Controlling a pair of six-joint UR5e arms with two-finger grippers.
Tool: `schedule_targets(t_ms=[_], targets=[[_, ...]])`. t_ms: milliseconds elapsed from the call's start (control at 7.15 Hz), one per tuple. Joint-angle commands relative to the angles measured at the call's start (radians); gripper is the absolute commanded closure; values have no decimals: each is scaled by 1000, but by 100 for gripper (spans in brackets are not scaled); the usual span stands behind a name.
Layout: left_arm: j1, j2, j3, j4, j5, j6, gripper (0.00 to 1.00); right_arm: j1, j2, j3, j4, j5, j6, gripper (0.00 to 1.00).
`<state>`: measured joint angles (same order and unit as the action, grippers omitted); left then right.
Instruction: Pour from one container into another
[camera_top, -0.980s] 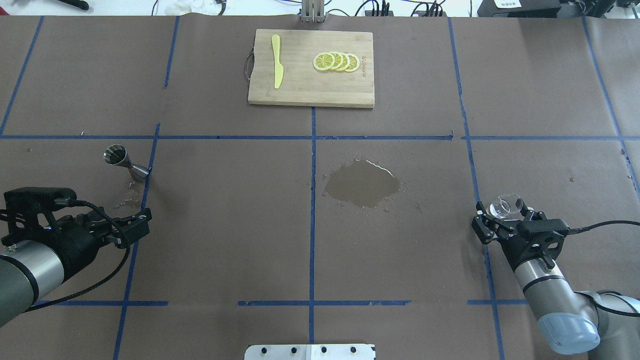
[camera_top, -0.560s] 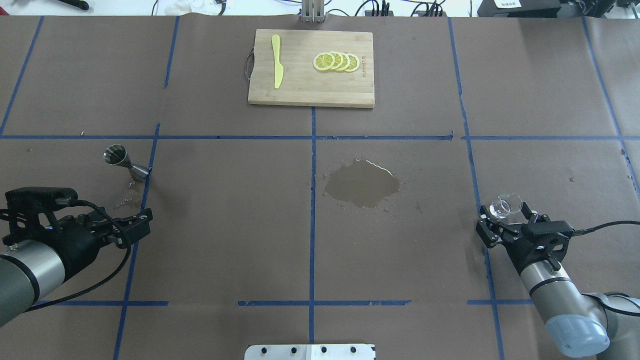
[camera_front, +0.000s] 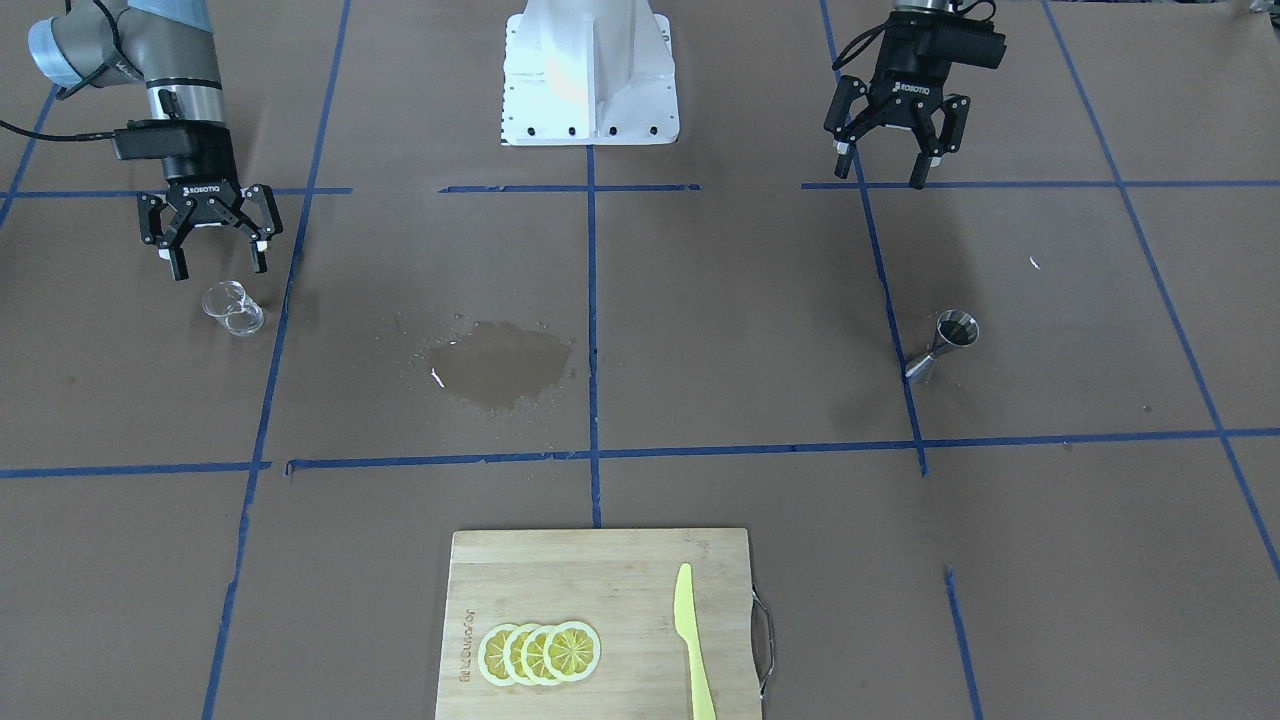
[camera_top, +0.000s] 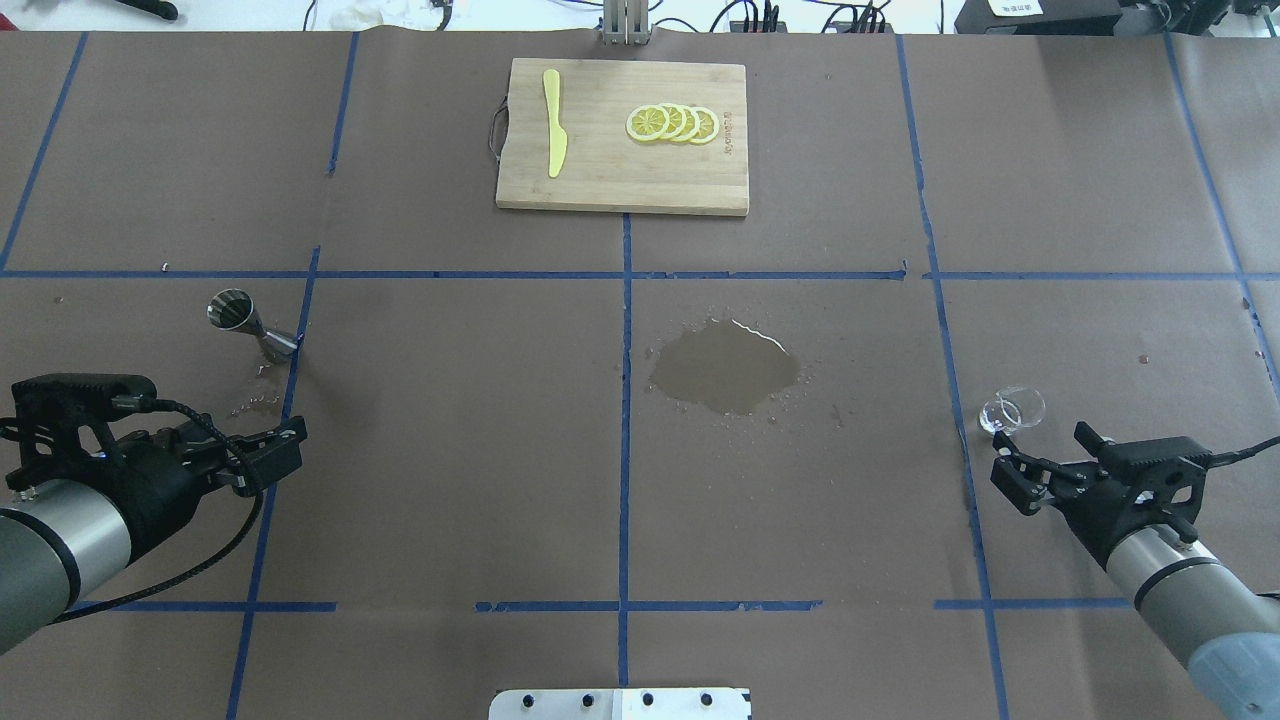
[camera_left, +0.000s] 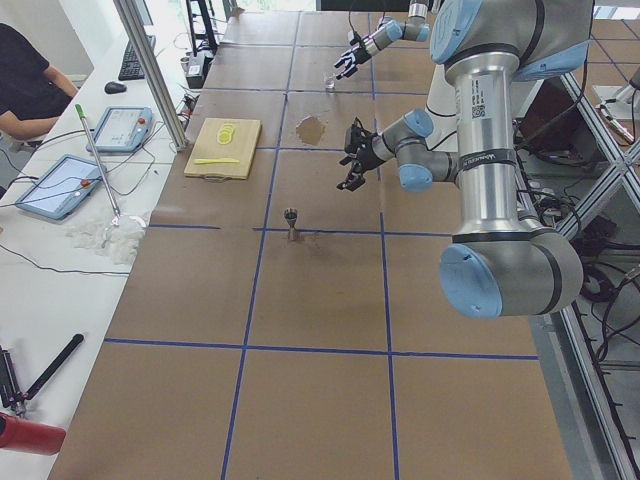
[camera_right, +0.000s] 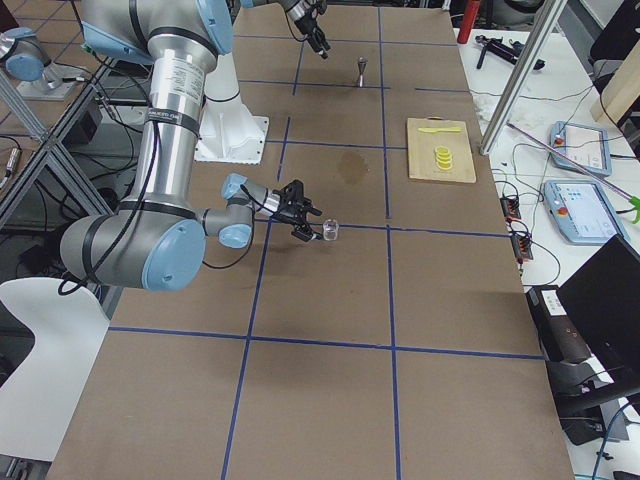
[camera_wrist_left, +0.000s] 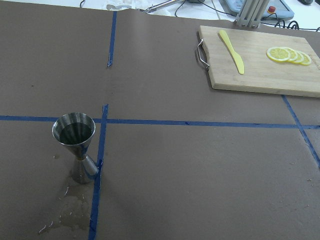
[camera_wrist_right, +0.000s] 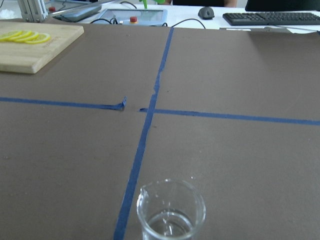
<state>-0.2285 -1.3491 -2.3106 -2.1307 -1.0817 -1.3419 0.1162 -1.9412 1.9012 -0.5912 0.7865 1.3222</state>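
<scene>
Right gripper (camera_front: 218, 262): you see it spread wide, empty, just short of the glass beaker (camera_top: 1012, 410) | beaker: upright on your table (camera_top: 450, 480), robot's right side | left gripper (camera_front: 885, 160): spread, holding nothing | steel jigger (camera_top: 250, 328): upright, near left gripper, untouched | wet patch (camera_top: 725, 367): mid-table

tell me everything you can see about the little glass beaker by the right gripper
The glass beaker is small, clear and cylindrical, with a pour spout on its rim. It stands upright on the brown paper-covered table, just beside a blue tape line. The open right gripper is close by on the robot's side, apart from it; only the table touches it. It looks nearly empty.
</scene>
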Motion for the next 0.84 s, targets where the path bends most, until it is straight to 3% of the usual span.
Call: schedule_targets(t_ms=[0, 280, 420, 560, 700], targets=[[-6, -10, -7, 2, -50, 3, 0, 5, -102, 131, -19, 214, 0, 0], [-105, -10, -27, 2, -159, 104, 0, 23, -130, 285, -159, 347, 0, 0], [-150, -10, -32, 2, -218, 168, 0, 99, -122, 365, -267, 478, -1, 0], [-211, -13, -30, 2, -301, 215, 0, 231, -107, 421, -341, 676, -39, 0], [-274, -22, -24, 2, -378, 275, 0, 382, -87, 424, -357, 858, -142, 0]])
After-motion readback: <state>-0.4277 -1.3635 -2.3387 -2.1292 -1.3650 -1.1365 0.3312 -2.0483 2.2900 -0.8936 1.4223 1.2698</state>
